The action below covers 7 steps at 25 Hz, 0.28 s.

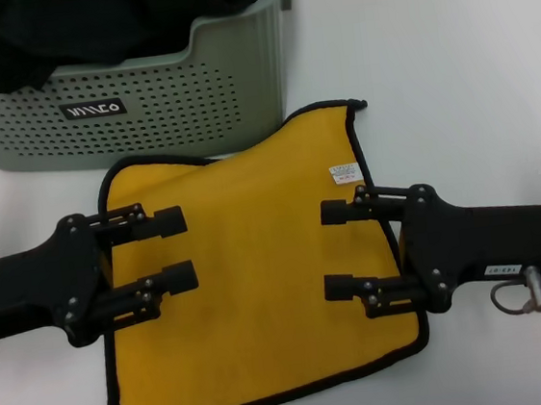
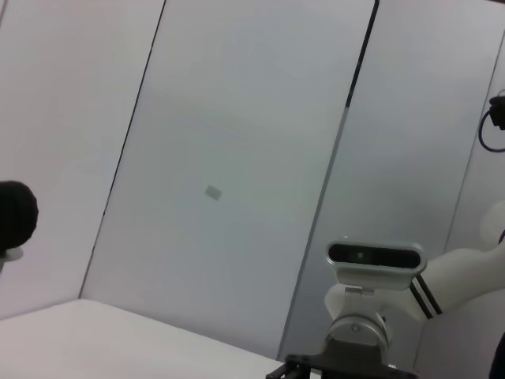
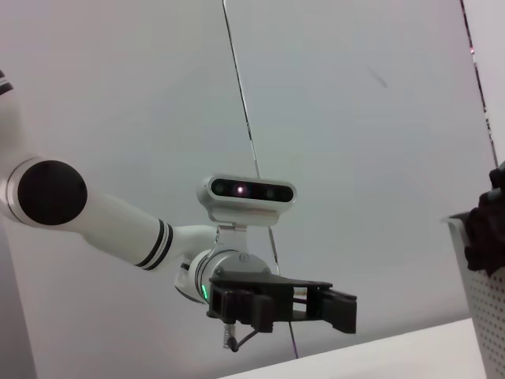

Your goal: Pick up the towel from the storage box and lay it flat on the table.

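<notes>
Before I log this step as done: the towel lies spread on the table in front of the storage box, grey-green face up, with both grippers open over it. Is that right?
Not quite. The head view shows the towel yellow face up, not grey-green. The rest holds: it lies spread on the table in front of the storage box, with the left gripper and right gripper open over it.

black cloth | heaped, dark, partly over rim | wall panels behind

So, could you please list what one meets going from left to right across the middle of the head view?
Left gripper, open → yellow towel lying on the white table → right gripper, open.
</notes>
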Tool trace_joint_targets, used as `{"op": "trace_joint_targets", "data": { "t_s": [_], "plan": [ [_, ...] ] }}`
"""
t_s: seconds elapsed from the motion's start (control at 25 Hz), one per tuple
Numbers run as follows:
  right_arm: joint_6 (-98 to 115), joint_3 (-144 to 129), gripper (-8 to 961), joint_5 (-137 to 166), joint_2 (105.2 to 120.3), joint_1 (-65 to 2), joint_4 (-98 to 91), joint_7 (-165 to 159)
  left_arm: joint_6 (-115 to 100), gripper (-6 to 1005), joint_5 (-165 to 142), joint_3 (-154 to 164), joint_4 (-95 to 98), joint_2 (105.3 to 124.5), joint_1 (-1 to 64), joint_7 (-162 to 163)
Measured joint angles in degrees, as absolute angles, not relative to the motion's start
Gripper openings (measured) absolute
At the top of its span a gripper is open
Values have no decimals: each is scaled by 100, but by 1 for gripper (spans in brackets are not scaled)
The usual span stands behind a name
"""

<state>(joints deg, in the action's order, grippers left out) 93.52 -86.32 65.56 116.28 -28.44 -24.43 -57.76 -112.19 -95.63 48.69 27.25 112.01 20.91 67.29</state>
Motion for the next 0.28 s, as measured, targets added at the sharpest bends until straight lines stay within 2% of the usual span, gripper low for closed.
{"op": "trace_joint_targets", "data": {
  "t_s": [0.28],
  "plan": [
    [9293, -8661, 775, 6499, 11628, -2893, -2428, -6028, -11176, 600, -9563, 4842, 2822, 11222, 2038, 6325]
  ]
}}
